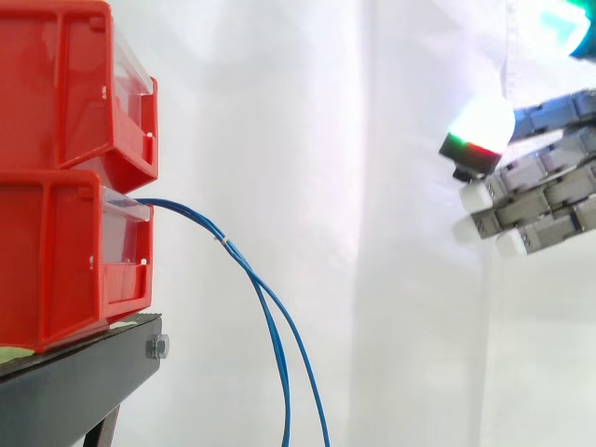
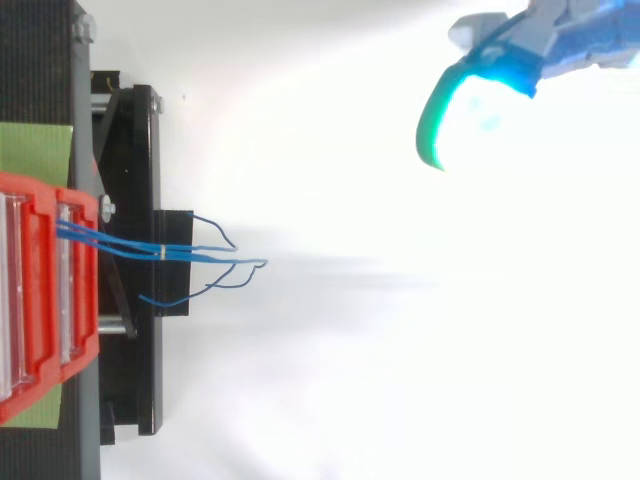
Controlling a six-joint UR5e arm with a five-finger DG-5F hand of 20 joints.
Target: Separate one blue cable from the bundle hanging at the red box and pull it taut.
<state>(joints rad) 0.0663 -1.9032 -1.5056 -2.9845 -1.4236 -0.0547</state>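
Note:
Thin blue cables (image 1: 265,303) come out of the lower red bin (image 1: 70,256) and hang down in a bundle, tied by a small band near the bin. From above the blue cables (image 2: 190,253) fan out into separate ends past the band. My hand (image 1: 545,200) is at the right edge, well clear of the cables, with its fingers stretched out toward the bins and nothing in them. One fingertip (image 1: 482,128) glows white and green. In the top view the hand (image 2: 560,40) is at the upper right, far from the bundle.
Two red bins are stacked on a black stand (image 1: 79,382); the upper red bin (image 1: 74,88) overhangs the cable exit. A white curtain (image 1: 372,186) hangs behind. Open space lies between the hand and the cables.

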